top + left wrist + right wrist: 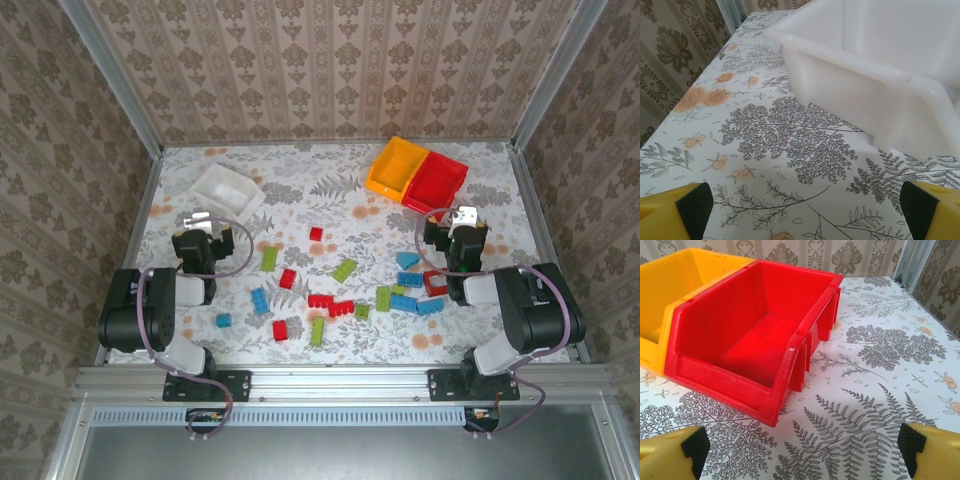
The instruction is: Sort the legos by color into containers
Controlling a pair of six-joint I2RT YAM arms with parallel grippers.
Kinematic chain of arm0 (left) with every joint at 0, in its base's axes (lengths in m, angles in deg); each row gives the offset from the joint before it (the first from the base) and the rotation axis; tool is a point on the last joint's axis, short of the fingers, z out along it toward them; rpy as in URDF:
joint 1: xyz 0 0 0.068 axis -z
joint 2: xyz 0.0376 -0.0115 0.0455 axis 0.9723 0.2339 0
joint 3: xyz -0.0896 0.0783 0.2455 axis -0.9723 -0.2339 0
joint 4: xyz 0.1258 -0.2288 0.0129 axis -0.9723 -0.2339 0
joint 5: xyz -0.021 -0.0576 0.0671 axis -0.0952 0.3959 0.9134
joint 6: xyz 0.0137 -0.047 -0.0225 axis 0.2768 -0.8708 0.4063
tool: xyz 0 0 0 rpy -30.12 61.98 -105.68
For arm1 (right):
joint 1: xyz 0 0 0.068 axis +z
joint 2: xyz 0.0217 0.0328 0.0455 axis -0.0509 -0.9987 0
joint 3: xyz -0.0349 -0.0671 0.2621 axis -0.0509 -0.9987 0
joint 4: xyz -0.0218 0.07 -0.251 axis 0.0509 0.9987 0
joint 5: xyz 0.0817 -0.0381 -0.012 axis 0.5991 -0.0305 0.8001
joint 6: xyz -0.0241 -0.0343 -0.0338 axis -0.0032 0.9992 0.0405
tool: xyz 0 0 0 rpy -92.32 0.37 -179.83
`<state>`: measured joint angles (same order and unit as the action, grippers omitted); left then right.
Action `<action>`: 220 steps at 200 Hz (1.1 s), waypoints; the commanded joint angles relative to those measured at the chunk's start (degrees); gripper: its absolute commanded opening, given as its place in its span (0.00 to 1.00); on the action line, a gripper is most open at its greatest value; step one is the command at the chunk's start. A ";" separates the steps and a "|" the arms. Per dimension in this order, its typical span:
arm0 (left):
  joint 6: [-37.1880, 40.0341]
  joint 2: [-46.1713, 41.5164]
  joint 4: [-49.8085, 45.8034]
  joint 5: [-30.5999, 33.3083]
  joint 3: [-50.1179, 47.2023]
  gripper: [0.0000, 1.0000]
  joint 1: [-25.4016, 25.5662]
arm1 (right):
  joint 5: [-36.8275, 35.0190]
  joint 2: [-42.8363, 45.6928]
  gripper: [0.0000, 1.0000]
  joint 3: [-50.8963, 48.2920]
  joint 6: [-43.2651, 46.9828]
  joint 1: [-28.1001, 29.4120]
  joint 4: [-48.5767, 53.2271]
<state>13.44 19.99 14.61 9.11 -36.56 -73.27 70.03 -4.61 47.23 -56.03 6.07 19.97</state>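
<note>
Gaping empty, left tool (806, 205) and right tool (803, 446) are being held; the pile's twelve-o'clock red lego (316, 233) is being advised first.

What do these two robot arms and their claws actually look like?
The left arm and right arm are chunky black with pale grey sections; a thin mauve cable loops along each. The left gripper and right gripper have yellow fingers tipped with black pads.

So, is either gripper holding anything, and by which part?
Nothing is held: the left gripper and the right gripper are both open and empty.
</note>
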 commanded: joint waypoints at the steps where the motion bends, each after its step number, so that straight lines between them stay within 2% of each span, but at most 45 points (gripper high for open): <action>1: 5.15 -6.87 -0.96 5.44 0.99 1.00 3.95 | -3.48 6.51 1.00 1.65 1.37 2.25 5.68; 8: 6.94 -11.06 -6.66 9.88 2.49 1.00 7.10 | -8.06 11.49 1.00 4.41 2.46 4.32 13.10; 17: 4.21 -16.62 -14.70 12.23 5.17 1.00 8.95 | -8.50 16.46 1.00 9.22 -0.31 4.72 23.04; 25: -0.65 -21.56 -22.10 12.39 8.07 1.00 9.54 | -8.79 20.55 1.00 14.00 -5.87 4.83 30.73; 32: -4.56 -25.12 -29.45 14.08 11.28 1.00 10.53 | -9.01 22.93 1.00 19.49 -14.28 4.60 39.98; 36: -7.28 -26.63 -32.60 15.62 13.13 1.00 11.37 | -6.96 23.86 1.00 22.93 -18.77 4.20 46.46; 43: -12.97 -28.28 -40.04 19.09 17.02 1.00 12.45 | 3.67 24.99 1.00 28.01 -22.12 2.29 54.38; 50: -26.22 -29.35 -53.78 21.50 22.27 1.00 12.69 | 12.33 25.86 1.00 31.03 -25.53 1.28 59.35; 56: -38.55 -29.41 -69.05 20.20 27.76 1.00 12.01 | 13.83 26.34 1.00 30.41 -30.37 1.07 59.14; 61: -45.12 -29.09 -79.50 17.68 31.94 1.00 11.16 | 16.46 26.61 1.00 29.05 -33.67 -0.14 57.50; 65: -48.16 -28.74 -84.14 16.53 33.76 1.00 10.59 | 19.20 26.66 1.00 28.06 -36.27 -1.28 56.12; 68: -49.01 -28.55 -84.58 15.61 33.81 1.00 10.09 | 20.93 26.56 1.00 27.61 -38.12 -1.92 55.35; 74: -48.24 -28.04 -82.85 8.45 33.40 1.00 8.14 | 22.01 26.08 1.00 27.94 -40.09 -2.41 56.22; 80: -48.49 -27.25 -81.64 1.95 33.16 1.00 5.58 | 20.40 25.43 1.00 29.92 -40.36 -1.74 60.17; 86: -50.19 -25.93 -82.97 -1.09 33.87 1.00 4.14 | 17.09 24.31 1.00 32.94 -39.70 -0.28 66.13; 96: -51.64 -22.73 -87.25 -2.84 36.30 1.00 3.41 | 13.60 21.93 1.00 37.90 -37.33 1.64 73.21; 115: -49.51 -15.41 -94.15 -5.54 43.19 0.97 2.07 | 11.99 16.07 0.99 46.64 -33.68 3.05 83.03; 126: -47.62 -11.79 -96.13 -6.46 46.62 0.95 1.35 | 11.95 13.21 0.95 49.60 -33.39 3.15 87.99; 152: -46.10 -3.70 -95.76 -13.26 51.48 0.84 -2.32 | 14.05 9.75 0.88 51.14 -33.14 4.07 88.68; 169: -45.93 1.36 -94.68 -15.70 54.46 0.81 -3.76 | 15.25 8.49 0.85 52.60 -32.09 5.00 88.80; 201: -45.30 10.12 -90.62 -18.79 60.07 0.78 -4.91 | 18.61 3.13 0.87 55.54 -30.01 5.77 88.36; 220: -44.73 16.28 -90.53 -20.85 64.65 0.71 -4.96 | 19.64 0.85 0.88 56.71 -29.93 5.81 88.33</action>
<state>-32.11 30.39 -76.43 -6.93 23.16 -77.93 86.75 -1.35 101.28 -87.33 11.74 106.18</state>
